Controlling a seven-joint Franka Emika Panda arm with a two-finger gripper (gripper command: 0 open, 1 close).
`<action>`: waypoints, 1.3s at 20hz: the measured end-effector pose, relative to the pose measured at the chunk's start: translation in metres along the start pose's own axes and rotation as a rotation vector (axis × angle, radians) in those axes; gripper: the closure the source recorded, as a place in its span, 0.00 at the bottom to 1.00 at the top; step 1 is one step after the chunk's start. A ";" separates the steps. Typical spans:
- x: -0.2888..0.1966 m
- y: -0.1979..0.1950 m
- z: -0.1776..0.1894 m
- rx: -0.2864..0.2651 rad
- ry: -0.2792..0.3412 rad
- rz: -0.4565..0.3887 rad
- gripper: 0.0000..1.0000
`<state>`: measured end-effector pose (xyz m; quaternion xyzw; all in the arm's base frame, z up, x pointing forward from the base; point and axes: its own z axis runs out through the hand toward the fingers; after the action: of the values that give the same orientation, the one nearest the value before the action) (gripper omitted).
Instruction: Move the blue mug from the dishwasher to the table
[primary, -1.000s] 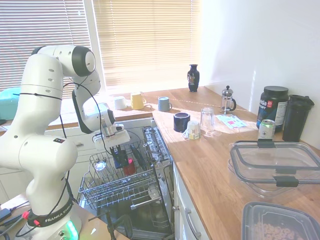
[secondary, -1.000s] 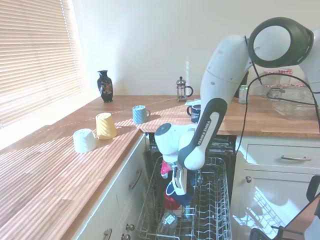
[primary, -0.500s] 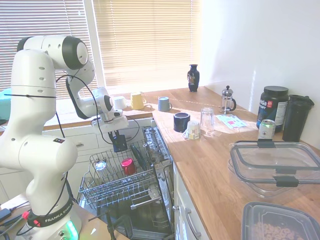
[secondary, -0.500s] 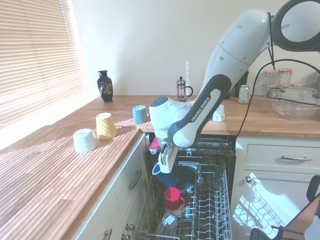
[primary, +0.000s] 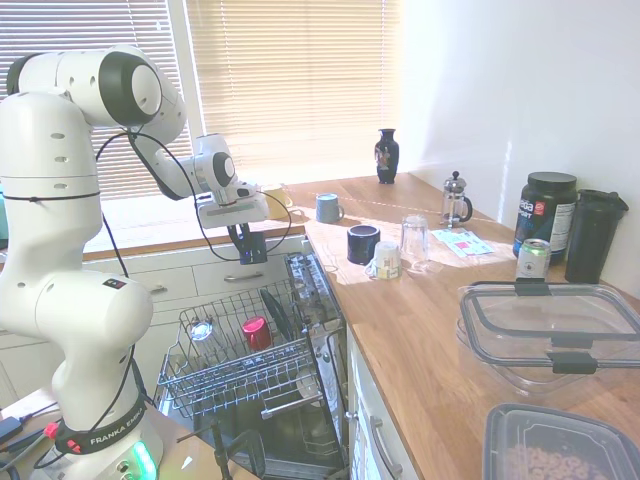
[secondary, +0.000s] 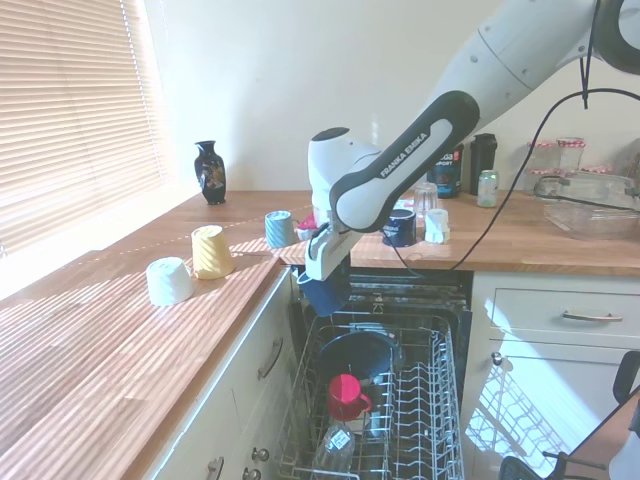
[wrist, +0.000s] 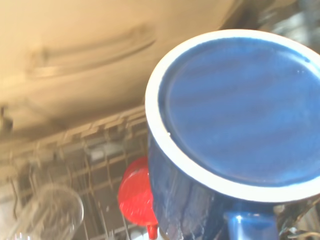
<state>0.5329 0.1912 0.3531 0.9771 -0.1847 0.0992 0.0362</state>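
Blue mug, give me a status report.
Gripper shut on blue mug, held upside down above the dishwasher rack. Table not reached. Another navy mug and a glass near the edge.

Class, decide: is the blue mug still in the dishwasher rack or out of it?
Out. The gripper holds the blue mug in the air above the wire rack, base showing in the wrist view.

blue mug (wrist: 235, 115) navy, white base ring; rack (primary: 235, 365) grey; cup (wrist: 136, 199) red
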 end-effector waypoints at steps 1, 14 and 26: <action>0.007 0.007 -0.007 0.012 0.006 0.027 1.00; 0.085 0.104 -0.058 0.116 0.043 0.294 1.00; 0.135 0.135 -0.026 0.089 -0.023 0.398 1.00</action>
<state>0.6020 0.0207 0.4112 0.9230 -0.3701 0.1013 -0.0294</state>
